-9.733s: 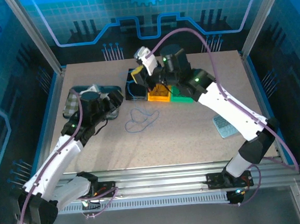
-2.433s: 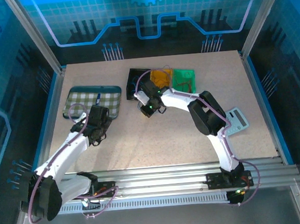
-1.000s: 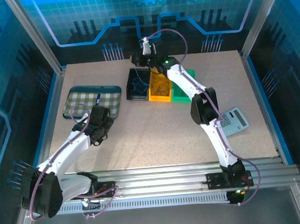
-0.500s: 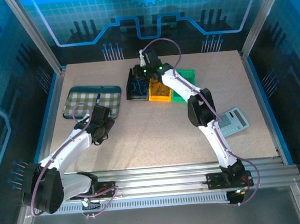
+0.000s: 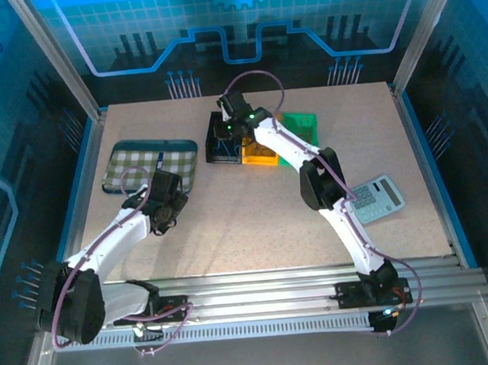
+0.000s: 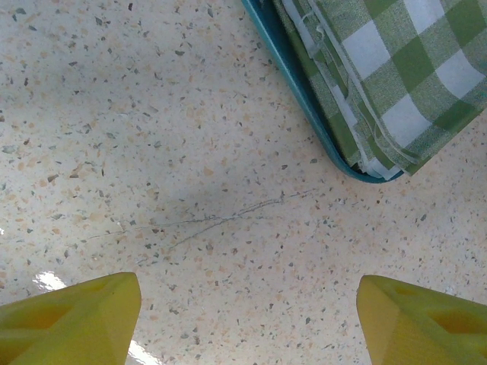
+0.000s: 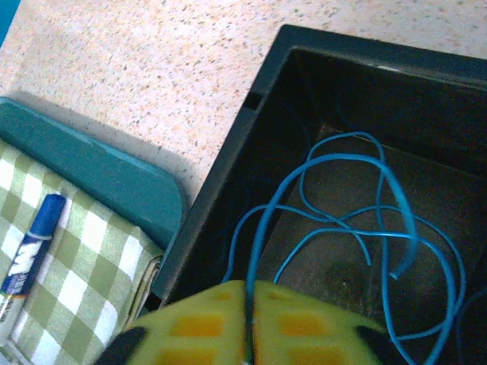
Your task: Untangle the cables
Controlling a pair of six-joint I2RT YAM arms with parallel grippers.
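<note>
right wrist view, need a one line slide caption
Right end effector pinching a blue cable above the black bin

Top external: mounted high, above and behind both arm bases, looking down and forward across the whole table from well back.

Left wrist: aimed straight down at the tabletop from very close, left gripper tips wide apart in the bottom corners, a corner of the teal tray at upper right (the same tray seen whole at the table's left from above).

Right wrist: very close, tilted down into the black bin of blue cables, right gripper tips pinched on a strand at the bottom edge, tray rim at left.

Shared by all three views: the tray. Shared by top and right wrist: the bin, back centre.
</note>
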